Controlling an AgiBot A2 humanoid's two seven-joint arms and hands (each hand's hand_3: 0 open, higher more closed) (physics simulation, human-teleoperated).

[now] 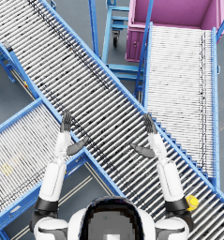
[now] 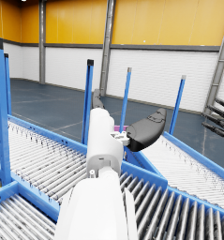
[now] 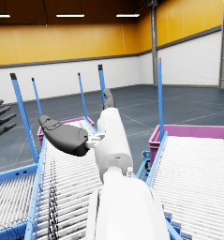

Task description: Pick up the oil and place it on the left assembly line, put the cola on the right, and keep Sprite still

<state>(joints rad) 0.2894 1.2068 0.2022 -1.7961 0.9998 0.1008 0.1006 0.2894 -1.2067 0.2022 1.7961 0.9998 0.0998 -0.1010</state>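
A small yellow object is seen on the middle roller conveyor. It lies at about five o'clock from the right hand, well apart from it and just beside that arm's elbow. Whether it is the oil cannot be told, as it is small and partly covered by the arm.

Both arms are stretched forward over the middle conveyor, with the forearms roughly parallel. The left hand is placed at nine o'clock of the right hand, well apart from it.

On each hand the fingers are held straight, pointing toward twelve o'clock. Each thumb is spread inward toward the other hand, the left toward two o'clock and the right toward ten o'clock. Both hands are released, and nothing is held or touched by either. In the wrist views each hand is shown raised above the rollers, with its dark thumb jutting out sideways.

The left conveyor is found at eight o'clock of the left hand. The right conveyor is found at one o'clock of the right hand, with a pink bin set at its far end.
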